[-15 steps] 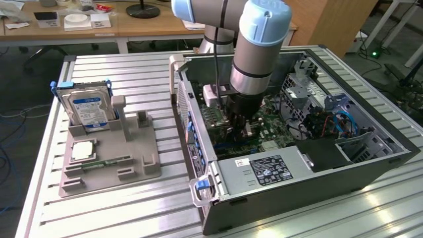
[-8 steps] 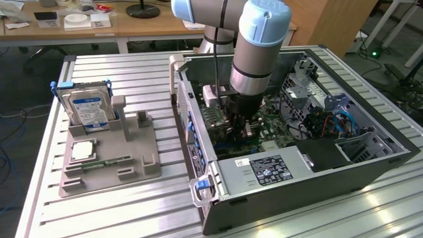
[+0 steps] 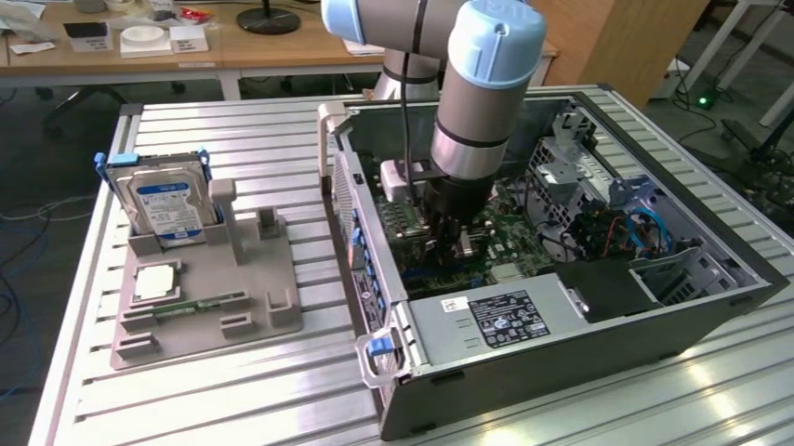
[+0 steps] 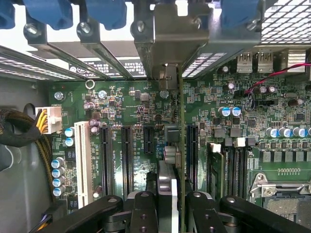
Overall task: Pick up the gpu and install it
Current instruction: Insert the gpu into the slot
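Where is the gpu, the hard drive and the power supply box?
gpu [image 4: 167, 189]: wrist view, its thin edge between the end effector's fingers.
hard drive [image 3: 165, 200]: exterior view, its blue-white label.
power supply box [image 3: 496, 321]: exterior view, its black label.

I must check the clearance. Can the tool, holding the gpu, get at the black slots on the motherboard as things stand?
Probably yes. The tool, shut on the gpu, hangs inside the open case above the black slots; nothing lies across them, and the yellow cables sit off to the side.
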`<control>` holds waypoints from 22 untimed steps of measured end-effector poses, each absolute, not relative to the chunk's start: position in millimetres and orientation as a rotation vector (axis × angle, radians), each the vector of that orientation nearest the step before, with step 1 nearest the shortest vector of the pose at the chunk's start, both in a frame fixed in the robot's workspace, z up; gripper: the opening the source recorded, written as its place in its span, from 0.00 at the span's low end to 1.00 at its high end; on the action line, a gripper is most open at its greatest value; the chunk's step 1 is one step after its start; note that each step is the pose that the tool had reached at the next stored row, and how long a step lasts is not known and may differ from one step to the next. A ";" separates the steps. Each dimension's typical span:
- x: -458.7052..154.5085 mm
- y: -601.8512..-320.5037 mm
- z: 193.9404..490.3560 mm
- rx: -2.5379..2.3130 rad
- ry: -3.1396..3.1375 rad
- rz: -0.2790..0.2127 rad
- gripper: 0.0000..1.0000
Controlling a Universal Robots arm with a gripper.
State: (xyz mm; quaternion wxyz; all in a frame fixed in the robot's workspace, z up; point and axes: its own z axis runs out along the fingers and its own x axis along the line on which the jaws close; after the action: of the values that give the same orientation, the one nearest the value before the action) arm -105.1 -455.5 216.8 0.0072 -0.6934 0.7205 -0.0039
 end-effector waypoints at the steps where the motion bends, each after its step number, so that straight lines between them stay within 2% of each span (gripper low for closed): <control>1: -105.1 -455.5 216.5 -2.168 2.253 -0.012 0.28; 17: -105.5 -455.3 210.8 -2.169 2.251 -0.011 0.28; 19: -105.4 -455.0 209.9 -2.166 2.249 -0.011 0.29; 20: -105.4 -455.3 211.9 -2.169 2.251 -0.013 0.35; 22: -105.4 -455.5 215.8 -2.168 2.250 -0.015 0.35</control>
State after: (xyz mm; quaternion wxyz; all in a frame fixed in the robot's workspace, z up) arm -105.4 -455.5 215.8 0.0088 -0.6938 0.7201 -0.0049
